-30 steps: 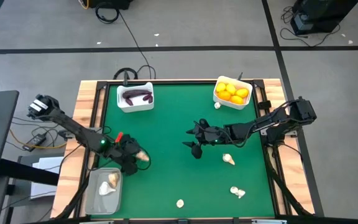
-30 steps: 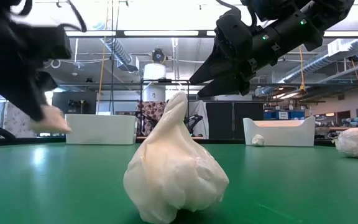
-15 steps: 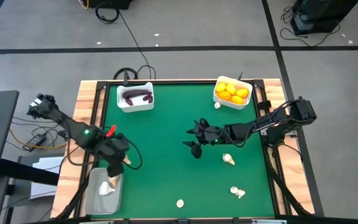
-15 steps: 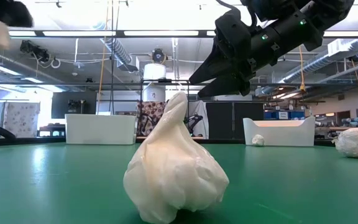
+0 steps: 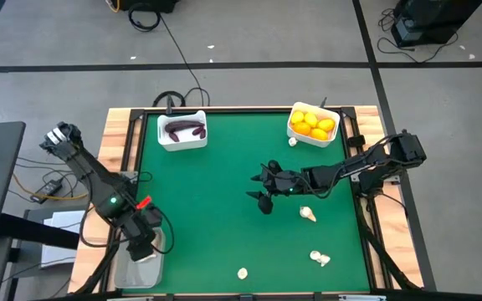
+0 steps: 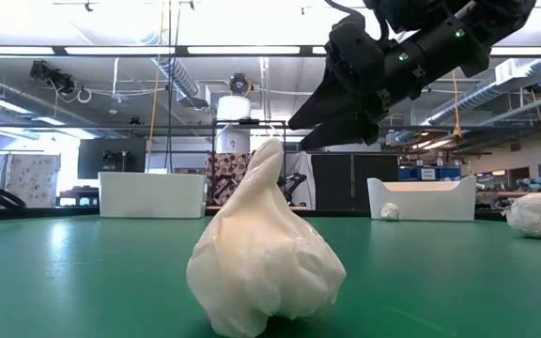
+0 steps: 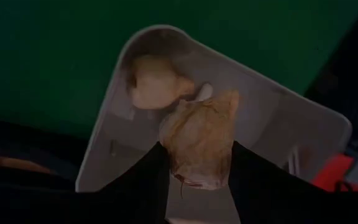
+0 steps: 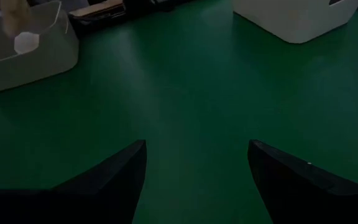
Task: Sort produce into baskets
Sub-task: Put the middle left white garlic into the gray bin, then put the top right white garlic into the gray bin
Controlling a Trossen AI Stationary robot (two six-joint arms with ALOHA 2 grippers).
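Garlic bulb (image 7: 197, 146) cream-tan, papery, over clear basket (image 7: 291, 124)

Both slim, dark, jointed robot arms carry loose black cables along their links. The left arm (image 5: 99, 186) shows a green light, a red tab and a white-marked base joint. The right arm (image 5: 350, 170) ends in a black pincer (image 5: 260, 187) with two tapering pointed fingers (image 8: 107, 180).

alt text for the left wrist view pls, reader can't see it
The left claw holds a cream-brown garlic bulb between its two dark fingers, directly over the translucent clear bin. A second garlic bulb already lies inside the bin, which sits at the edge of the green table mat.
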